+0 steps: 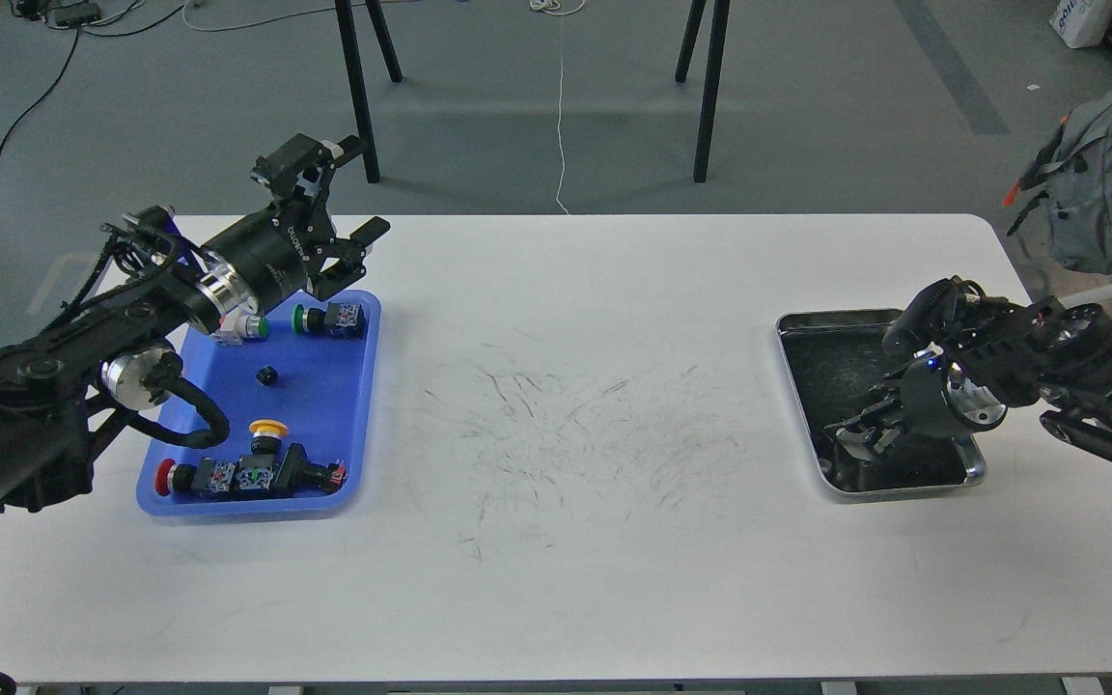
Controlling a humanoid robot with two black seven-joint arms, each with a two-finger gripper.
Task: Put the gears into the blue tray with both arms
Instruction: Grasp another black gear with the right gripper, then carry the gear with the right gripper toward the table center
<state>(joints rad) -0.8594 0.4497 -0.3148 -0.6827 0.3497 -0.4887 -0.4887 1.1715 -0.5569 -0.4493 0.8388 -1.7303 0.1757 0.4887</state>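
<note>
A tiny black gear [267, 375] lies in the middle of the blue tray [355, 398] at the table's left. My left gripper [356, 250] hovers over the tray's far right corner. It is open with nothing between its fingers. My right gripper [860, 436] reaches down into the silver metal tray [797, 328] at the right, low over its dark floor. Its fingers are dark against the dark tray, so their state and any load cannot be made out.
Push-button switches share the blue tray: green-capped ones [326, 319] at the far end, a yellow one [268, 431] and a red one [166, 476] at the near end. Scuffed white table [566, 425] lies between the trays. Stand legs and a backpack [1101, 183] are beyond it.
</note>
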